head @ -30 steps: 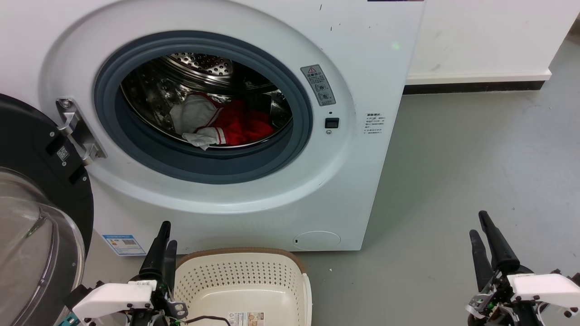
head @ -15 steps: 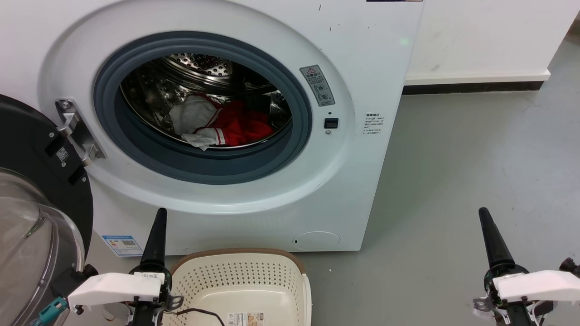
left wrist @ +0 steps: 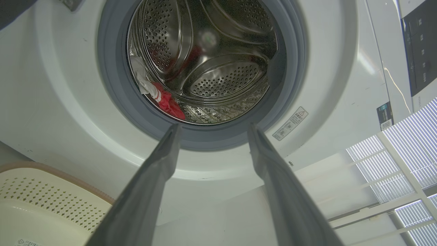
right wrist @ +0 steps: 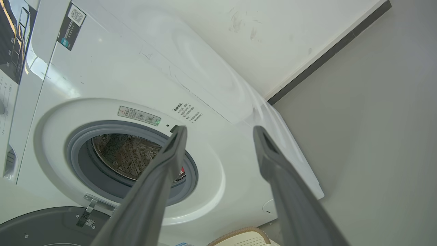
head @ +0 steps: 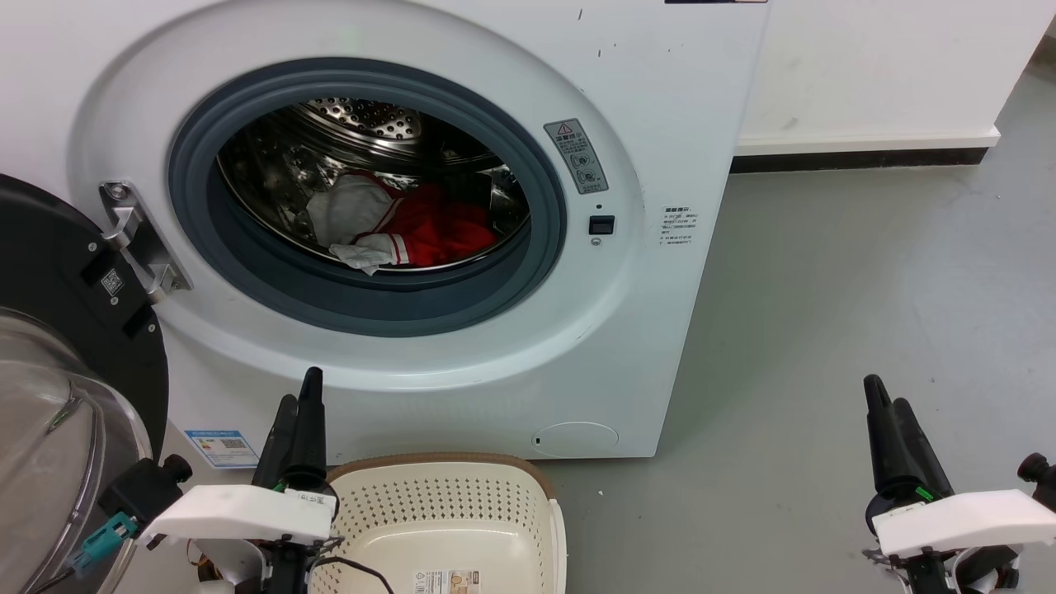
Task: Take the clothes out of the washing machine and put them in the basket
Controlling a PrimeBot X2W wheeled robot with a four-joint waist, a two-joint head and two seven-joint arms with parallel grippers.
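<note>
Lying in the drum, clothes are beyond the left pincer.

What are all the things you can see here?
washing machine: one, white, straight ahead.
door: one, black frame with glass, swung open at left.
clothes: one heap, number unclear, red and white, inside the drum.
floor: one, grey, right of the machine.
basket: one, cream with brown rim, on floor before the machine.
left gripper: one, dark jaws open, left of the basket.
right gripper: one, dark jaws open, above floor at right.
</note>
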